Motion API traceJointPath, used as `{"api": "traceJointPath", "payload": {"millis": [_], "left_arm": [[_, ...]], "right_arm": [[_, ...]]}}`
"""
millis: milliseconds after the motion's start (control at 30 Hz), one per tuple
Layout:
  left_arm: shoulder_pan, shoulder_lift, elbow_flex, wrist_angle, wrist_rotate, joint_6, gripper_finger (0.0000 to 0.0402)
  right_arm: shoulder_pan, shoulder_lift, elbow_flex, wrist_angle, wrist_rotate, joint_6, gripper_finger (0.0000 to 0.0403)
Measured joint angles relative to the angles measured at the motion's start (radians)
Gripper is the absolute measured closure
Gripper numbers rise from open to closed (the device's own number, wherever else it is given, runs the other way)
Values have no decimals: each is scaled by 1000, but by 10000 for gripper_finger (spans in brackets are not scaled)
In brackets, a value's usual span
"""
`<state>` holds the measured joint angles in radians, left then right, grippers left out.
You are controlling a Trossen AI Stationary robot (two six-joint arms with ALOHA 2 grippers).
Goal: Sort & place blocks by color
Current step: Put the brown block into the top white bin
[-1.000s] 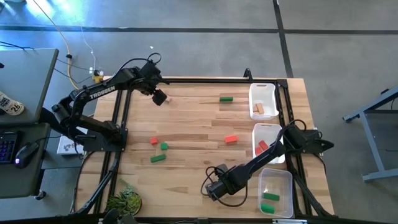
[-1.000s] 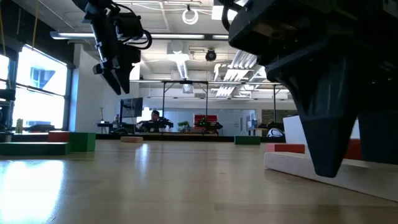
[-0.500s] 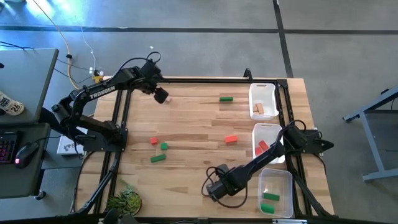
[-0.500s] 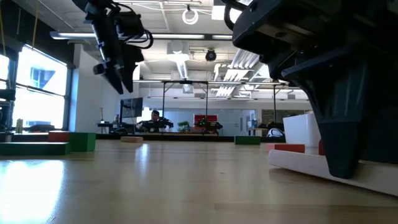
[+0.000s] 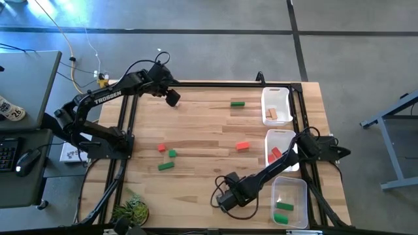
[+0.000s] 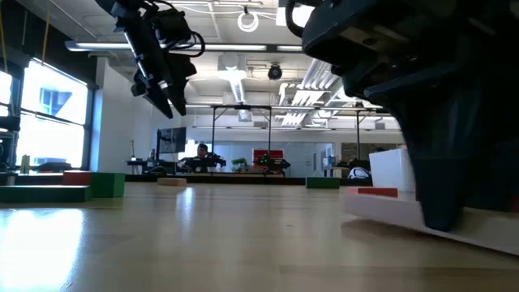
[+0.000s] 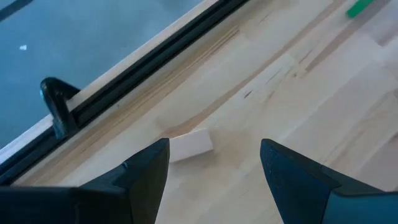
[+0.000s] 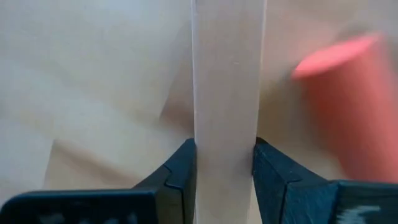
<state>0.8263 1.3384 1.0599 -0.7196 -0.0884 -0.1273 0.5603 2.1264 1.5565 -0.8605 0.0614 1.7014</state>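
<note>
A long tan block [image 8: 225, 81] lies near the table's front middle, and my right gripper [image 5: 228, 194] is shut on it from above. A blurred red block [image 8: 339, 106] sits close beside it. My left gripper [image 5: 172, 98] hangs open above the far left of the table, over a small tan block [image 7: 189, 145] that lies flat near the far rail. Loose on the table are a green block [image 5: 238, 103], a red block [image 5: 243, 146], and a group of one red block [image 5: 161, 148] and two green blocks [image 5: 169, 160]. My right gripper pinches the tan block's two long sides [image 8: 200, 134] between its two fingers [image 8: 181, 168]. The fingers point down and stand across the block. In the low view the block [image 6: 381, 211] lies flat on the table under the gripper.
Along the right edge stand three trays: a far white tray [image 5: 276, 98] with a tan block, a middle white tray [image 5: 282, 136] with two red blocks, and a near clear tray [image 5: 290, 189] with two green blocks. A black rail [image 5: 215, 83] runs along the far edge.
My right gripper has shut on the tan block while staying in place; the block stays on the table. My left gripper has tipped its fingers up slightly, from slanting to slanting a little more, and shifted slightly toward the far edge, still open.
</note>
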Motion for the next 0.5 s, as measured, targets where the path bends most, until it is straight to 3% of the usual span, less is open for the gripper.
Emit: {"api": "traceJointPath", "payload": {"millis": [500], "left_arm": [[-23,0,0,70,-1,133,163]], "right_arm": [[-101,-2,119,-290,67,-28,310]]}}
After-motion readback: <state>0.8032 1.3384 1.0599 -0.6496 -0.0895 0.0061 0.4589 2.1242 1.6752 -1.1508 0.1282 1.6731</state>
